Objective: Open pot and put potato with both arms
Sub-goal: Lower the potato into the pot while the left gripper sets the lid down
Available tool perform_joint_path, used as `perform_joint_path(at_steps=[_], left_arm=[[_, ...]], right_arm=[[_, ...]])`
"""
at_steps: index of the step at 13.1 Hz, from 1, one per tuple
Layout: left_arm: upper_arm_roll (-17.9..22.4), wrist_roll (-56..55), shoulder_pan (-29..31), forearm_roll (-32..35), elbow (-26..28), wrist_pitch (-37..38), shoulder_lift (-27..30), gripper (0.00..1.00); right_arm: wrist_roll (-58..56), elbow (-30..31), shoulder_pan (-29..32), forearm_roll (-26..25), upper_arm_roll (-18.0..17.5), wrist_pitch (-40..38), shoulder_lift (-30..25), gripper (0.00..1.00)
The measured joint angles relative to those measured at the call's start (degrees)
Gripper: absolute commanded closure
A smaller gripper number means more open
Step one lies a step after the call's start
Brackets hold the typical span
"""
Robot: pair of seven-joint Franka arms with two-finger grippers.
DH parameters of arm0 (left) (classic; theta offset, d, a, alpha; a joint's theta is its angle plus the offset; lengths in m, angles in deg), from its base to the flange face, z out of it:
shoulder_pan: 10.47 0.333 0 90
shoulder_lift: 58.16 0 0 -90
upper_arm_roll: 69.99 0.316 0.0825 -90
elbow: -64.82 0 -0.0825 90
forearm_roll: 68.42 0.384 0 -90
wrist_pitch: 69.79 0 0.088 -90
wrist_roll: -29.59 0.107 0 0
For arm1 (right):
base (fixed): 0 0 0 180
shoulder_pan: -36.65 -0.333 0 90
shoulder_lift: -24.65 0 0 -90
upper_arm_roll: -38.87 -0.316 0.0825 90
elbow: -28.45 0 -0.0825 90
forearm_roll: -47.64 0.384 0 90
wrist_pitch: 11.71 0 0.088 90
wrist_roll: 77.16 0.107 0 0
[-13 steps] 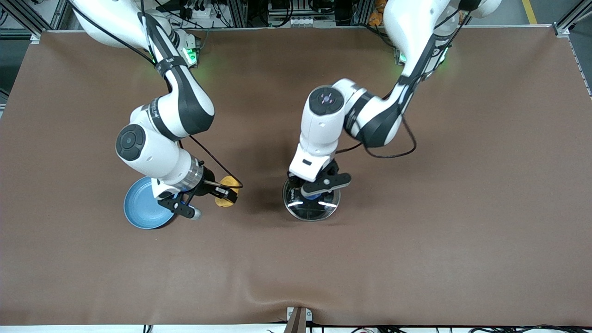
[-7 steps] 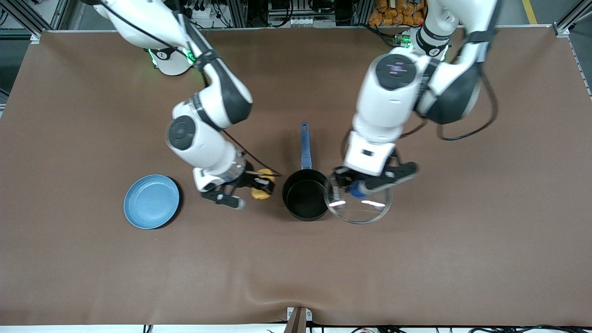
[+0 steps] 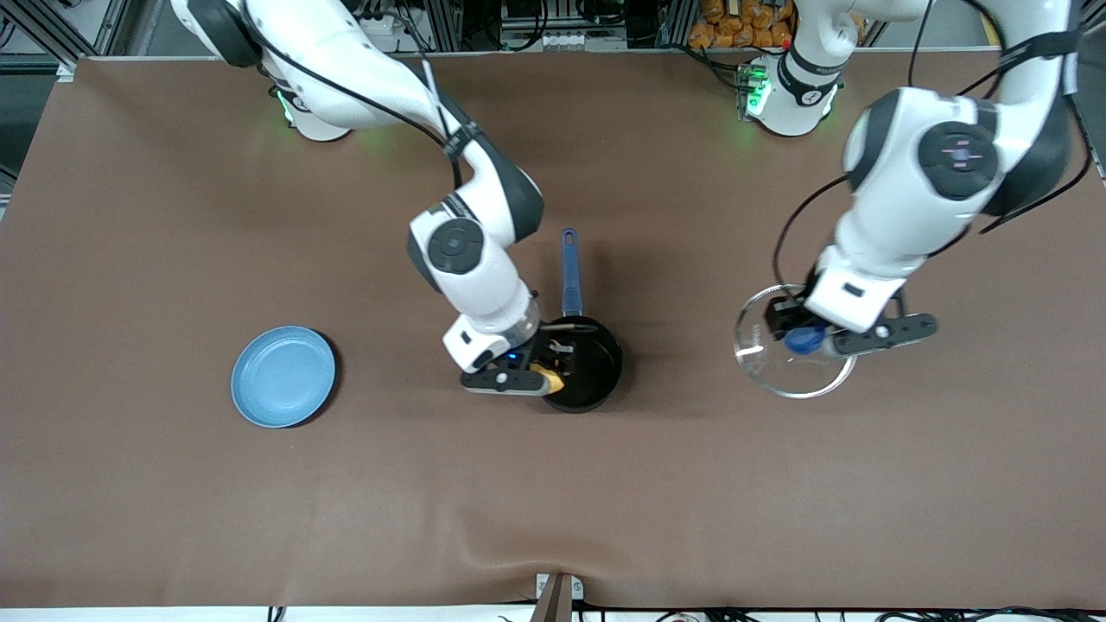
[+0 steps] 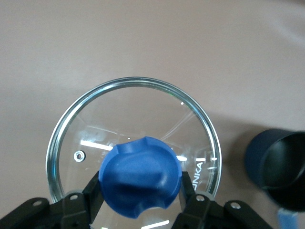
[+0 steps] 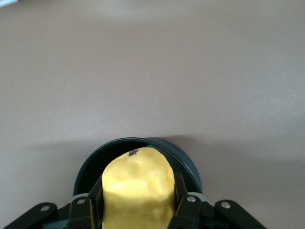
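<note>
On the brown table cover, the right gripper pinches the potato over the open pot, while the left gripper clamps the lid by its knob above bare cloth toward the left arm's end, the plate resting apart

I watch from high above, facing the bases | my left wrist camera looks closely down on the lid | my right wrist camera closely on the pot, shared with front.

One pot, one glass lid, one potato, one blue plate beside the pot; two arms, two grippers: right gripper, left gripper.
</note>
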Motion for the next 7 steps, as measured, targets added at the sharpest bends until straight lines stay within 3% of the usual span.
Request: perform_joint_path(at_steps=[3, 7], left_arm=[[-0.03, 7.43, 3.87, -1.59, 6.97, -7.02, 0.68, 1.00], [-0.05, 12.85, 6.75, -1.80, 12.13, -16.57, -4.17, 1.00]], right_arm=[[0.00, -3.52, -1.73, -1.78, 0.11, 0.83, 5.45, 1.00], [0.11, -4.63, -3.12, -1.84, 0.16, 0.87, 7.85, 1.00]])
